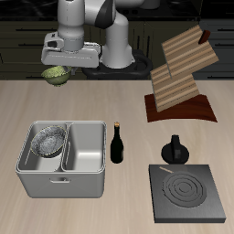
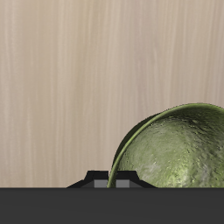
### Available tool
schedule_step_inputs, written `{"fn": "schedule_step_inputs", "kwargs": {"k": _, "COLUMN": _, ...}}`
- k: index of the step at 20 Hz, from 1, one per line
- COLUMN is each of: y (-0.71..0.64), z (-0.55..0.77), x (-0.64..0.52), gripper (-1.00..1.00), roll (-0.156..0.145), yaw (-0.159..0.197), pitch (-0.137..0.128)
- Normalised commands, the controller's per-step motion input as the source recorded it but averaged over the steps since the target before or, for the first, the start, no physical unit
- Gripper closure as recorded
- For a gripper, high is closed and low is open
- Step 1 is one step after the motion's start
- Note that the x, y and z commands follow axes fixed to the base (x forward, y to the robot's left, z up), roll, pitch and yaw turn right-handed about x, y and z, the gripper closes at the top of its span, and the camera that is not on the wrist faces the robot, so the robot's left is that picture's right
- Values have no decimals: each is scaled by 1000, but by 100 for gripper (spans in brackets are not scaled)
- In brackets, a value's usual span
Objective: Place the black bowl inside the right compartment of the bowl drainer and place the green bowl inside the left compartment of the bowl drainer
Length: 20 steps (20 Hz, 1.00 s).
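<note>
I see black bowl (image 1: pixel 47 140) inside drainer (image 1: pixel 62 174); bottle (image 1: pixel 117 143) just beside it; green bowl (image 1: pixel 56 75) held aloft farther back.

No readable text, label, brand, number or sign on anything in either view.

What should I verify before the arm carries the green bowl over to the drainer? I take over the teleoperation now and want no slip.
1. Green bowl held off the table by the gripper: ok.
2. Firmness of the grip: cannot tell, the wrist view shows only the fingertips on the rim.
3. Black bowl already lies in one well of the bowl drainer: ok.
4. The other well is free for the green bowl: ok.
5. Dark bottle stands close beside the free well: not ok, keep clear of it.
</note>
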Motion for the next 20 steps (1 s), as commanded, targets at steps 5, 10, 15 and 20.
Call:
{"fn": "schedule_step_inputs", "kwargs": {"k": 5, "y": -63, "z": 202, "x": -21, "gripper": 100, "roll": -40, "yaw": -29, "pitch": -2}}
{"fn": "schedule_step_inputs", "kwargs": {"k": 10, "y": 14, "z": 166, "x": -9, "gripper": 100, "roll": -9, "yaw": 0, "pitch": -18}}
{"fn": "schedule_step_inputs", "kwargs": {"k": 15, "y": 31, "z": 85, "x": 89, "gripper": 100, "roll": 18, "yaw": 14, "pitch": 3}}
{"fn": "schedule_step_inputs", "kwargs": {"k": 20, "y": 77, "z": 137, "x": 196, "gripper": 100, "roll": 5, "yaw": 0, "pitch": 1}}
